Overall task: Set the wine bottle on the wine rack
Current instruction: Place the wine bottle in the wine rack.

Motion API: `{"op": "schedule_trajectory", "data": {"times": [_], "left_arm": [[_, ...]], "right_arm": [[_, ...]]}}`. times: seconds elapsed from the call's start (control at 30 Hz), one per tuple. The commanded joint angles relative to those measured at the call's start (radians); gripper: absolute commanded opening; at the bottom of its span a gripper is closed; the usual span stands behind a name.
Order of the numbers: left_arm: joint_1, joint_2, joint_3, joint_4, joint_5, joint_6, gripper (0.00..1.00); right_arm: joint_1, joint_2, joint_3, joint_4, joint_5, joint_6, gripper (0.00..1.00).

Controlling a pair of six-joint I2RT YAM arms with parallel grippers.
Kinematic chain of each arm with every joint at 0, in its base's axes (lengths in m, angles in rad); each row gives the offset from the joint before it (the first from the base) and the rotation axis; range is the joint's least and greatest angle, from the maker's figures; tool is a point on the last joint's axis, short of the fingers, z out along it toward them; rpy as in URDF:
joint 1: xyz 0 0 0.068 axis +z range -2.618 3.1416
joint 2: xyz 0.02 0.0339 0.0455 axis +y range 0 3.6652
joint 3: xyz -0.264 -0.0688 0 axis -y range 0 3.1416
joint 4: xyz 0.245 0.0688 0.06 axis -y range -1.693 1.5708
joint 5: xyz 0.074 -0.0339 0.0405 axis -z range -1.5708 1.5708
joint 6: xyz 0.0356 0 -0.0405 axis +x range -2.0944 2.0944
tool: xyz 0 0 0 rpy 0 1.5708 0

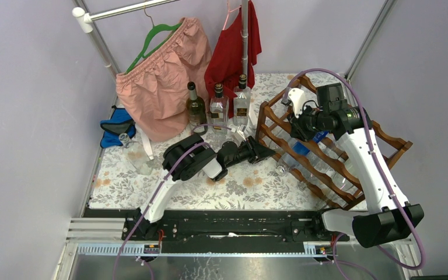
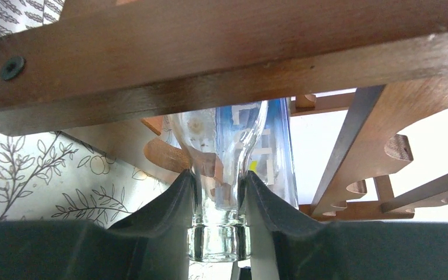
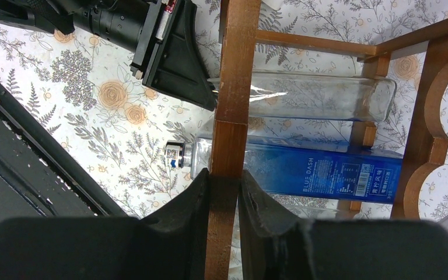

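The right tool (image 3: 224, 182) has its two black fingers pressed against either side of an upright wooden post of the wine rack (image 3: 236, 70), above the floral surface (image 3: 111, 116). Behind that post two bottles lie on their sides in the rack. A clear glass bottle (image 3: 321, 96) has the left tool (image 3: 175, 64) at its neck end, and just beside it lies a blue bottle (image 3: 315, 169) with a silver cap.

The wine rack (image 1: 395, 143) is coloured reddish-brown. A clear glass bottle (image 3: 321, 96) is seen colourless above a deep blue bottle (image 3: 321, 169) lettered in white. The tablecloth (image 1: 251, 192) is patterned white with grey leaves and orange roses. At upper left, a pink garment (image 1: 163, 76) is hung on a green hanger (image 1: 151, 36).
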Motion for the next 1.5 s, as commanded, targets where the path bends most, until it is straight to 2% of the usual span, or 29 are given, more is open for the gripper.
{"op": "schedule_trajectory", "data": {"times": [0.0,0.37,0.73,1.47], "left_arm": [[0.0,0.007,0.067,0.11,-0.064,-0.001,0.0],[0.001,0.002,0.024,0.244,-0.072,-0.01,0.0],[0.002,-0.035,-0.002,0.259,-0.081,-0.009,0.0],[-0.001,0.019,0.147,0.04,-0.053,-0.031,0.0]], "right_arm": [[0.021,0.001,-0.031,-0.054,-0.158,-0.019,0.01],[0.021,0.005,-0.032,-0.052,-0.163,-0.02,0.01],[0.021,0.011,-0.032,-0.05,-0.164,-0.017,0.01],[0.02,0.012,-0.033,-0.049,-0.169,-0.016,0.01]]}}
